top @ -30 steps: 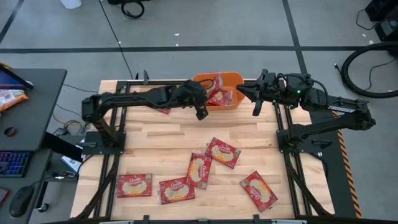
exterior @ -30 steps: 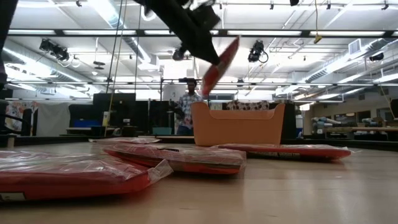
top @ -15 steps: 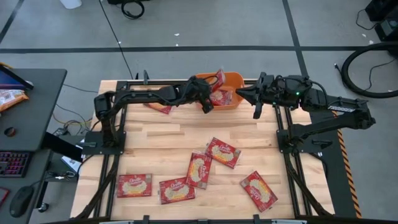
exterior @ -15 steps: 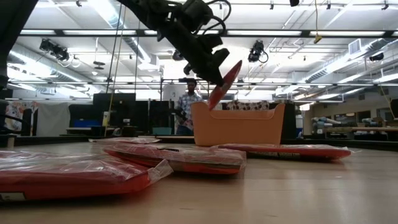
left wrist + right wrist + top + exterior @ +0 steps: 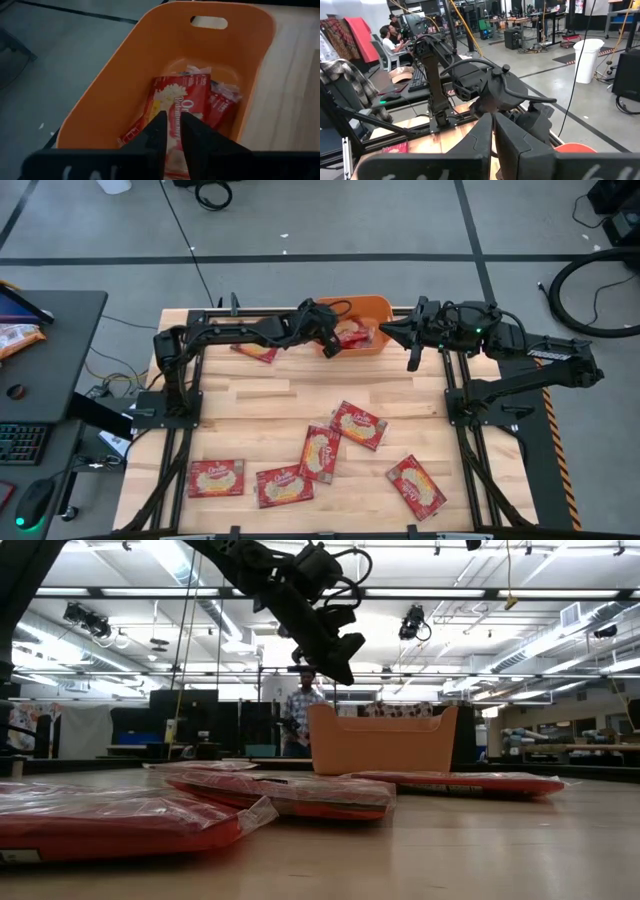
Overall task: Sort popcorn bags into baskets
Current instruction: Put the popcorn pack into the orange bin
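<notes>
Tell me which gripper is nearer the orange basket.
Left. The left gripper hangs over the orange basket, near its left rim; the right gripper sits just beyond its right end.

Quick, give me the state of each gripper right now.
Left gripper: over the orange bin, holding nothing; slightly open; whether the fingers are moving cannot be told.
Right gripper: shut, empty, beside the bin.

Glossy film popcorn bags (image 5: 358, 425), smooth plastic basket (image 5: 120, 85), pale wooden table (image 5: 260, 395).
</notes>
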Tool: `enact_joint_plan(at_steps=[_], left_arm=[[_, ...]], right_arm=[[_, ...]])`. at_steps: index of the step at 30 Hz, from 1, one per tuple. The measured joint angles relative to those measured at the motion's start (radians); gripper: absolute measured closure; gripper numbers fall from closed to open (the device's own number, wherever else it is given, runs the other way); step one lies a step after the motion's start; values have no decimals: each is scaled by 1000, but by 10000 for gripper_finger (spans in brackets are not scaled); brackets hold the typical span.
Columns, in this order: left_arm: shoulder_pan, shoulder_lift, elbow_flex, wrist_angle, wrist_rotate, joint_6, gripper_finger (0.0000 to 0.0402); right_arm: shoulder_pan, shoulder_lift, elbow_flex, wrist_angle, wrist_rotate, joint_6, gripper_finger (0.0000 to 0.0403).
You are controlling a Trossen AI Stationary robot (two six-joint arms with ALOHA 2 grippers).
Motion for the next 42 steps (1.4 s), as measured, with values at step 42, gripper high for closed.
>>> enact_joint_plan(at_steps=[42], left_arm=[[129,-252,-338,-874,95,414,205]], right_arm=[[0,0,0,-16,0,40,379]])
